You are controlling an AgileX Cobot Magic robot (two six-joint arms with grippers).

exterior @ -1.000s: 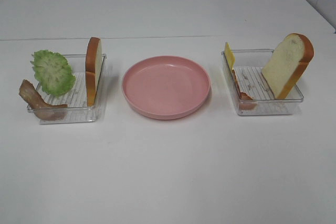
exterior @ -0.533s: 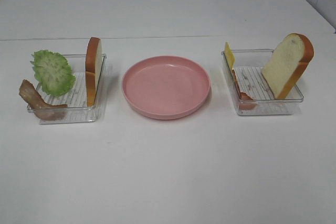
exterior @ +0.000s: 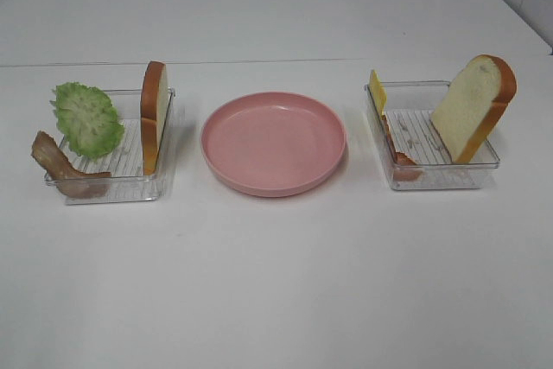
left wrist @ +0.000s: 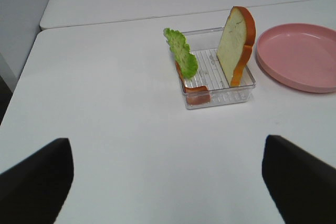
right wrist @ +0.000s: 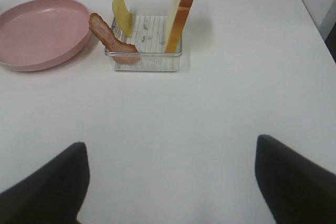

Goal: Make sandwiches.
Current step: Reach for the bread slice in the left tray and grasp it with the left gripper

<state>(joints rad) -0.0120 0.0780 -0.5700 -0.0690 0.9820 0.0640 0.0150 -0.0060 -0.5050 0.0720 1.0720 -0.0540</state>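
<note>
The left bread stands in the left tray; the right bread leans in the right tray. The left claw and right claw are wide open, holding nothing. I think bread goes first: pinch its flat sides, lay it flat on the plate.

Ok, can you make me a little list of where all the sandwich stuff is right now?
Left tray: lettuce, left bacon strip, left bread slice standing on edge
Right tray: cheese, right bacon strip, right bread slice leaning
Plate: between the trays, nothing on it
Left pincer: open, holding nothing
Right pincer: open, holding nothing
Sandwich: not started
</note>
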